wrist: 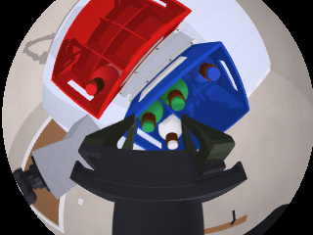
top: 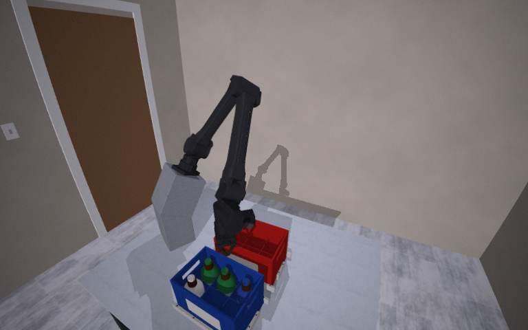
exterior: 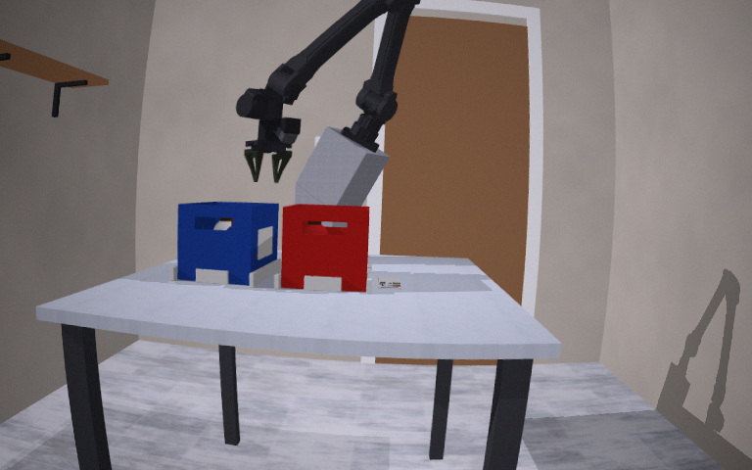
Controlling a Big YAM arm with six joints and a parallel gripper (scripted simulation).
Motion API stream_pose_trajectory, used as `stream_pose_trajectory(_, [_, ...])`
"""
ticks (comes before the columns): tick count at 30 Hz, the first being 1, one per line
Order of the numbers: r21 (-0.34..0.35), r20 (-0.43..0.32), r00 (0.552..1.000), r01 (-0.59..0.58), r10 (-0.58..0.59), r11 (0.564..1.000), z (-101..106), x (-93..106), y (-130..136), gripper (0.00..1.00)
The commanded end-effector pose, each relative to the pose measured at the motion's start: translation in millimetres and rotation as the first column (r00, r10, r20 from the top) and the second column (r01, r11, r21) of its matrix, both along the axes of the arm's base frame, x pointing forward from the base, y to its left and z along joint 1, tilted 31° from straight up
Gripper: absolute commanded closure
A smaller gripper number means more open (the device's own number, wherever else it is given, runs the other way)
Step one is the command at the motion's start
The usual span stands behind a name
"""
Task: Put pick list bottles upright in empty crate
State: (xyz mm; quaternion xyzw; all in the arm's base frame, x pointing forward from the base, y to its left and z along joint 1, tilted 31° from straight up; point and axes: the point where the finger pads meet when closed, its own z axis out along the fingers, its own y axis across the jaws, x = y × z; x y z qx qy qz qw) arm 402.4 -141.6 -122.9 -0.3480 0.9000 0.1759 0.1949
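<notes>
Below the pincer [top: 226,249] [exterior: 265,178] [wrist: 158,117], its tips apart with nothing between them, the blue crate [top: 215,287] [exterior: 213,249] [wrist: 234,115] holds a white-capped bottle [top: 193,287] [wrist: 170,128].
</notes>
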Motion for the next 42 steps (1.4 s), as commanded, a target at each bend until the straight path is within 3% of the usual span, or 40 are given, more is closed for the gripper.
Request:
stream_pose_trajectory(1, [-0.002,0.001,1.0,0.0,0.0,1.0,-10.2,9.9,-26.9,0.39])
stream_pose_trajectory(7, [-0.003,0.002,1.0,0.001,-0.001,1.0,-18.8,24.5,-51.1,0.39])
stream_pose_trajectory(11, [-0.002,0.003,1.0,0.001,-0.001,1.0,-19.3,24.4,-51.3,0.39])
stream_pose_trajectory(12, [0.019,-0.028,0.999,-0.03,0.031,0.999,-25.5,12.9,-26.6,0.39])
stream_pose_trajectory(13, [0.019,-0.028,0.999,-0.033,0.034,0.999,-25.6,13.2,-25.0,0.39])
stream_pose_trajectory(16, [0.017,-0.024,0.999,-0.034,0.034,0.999,-25.4,14.6,-25.3,0.39])
stream_pose_trajectory(18, [0.001,-0.001,0.999,-0.034,0.034,0.999,-21.6,26.7,-33.0,0.39])
stream_pose_trajectory(42, [-0.001,0.003,1.0,-0.015,0.015,1.0,-43.4,33.8,-22.4,0.39])
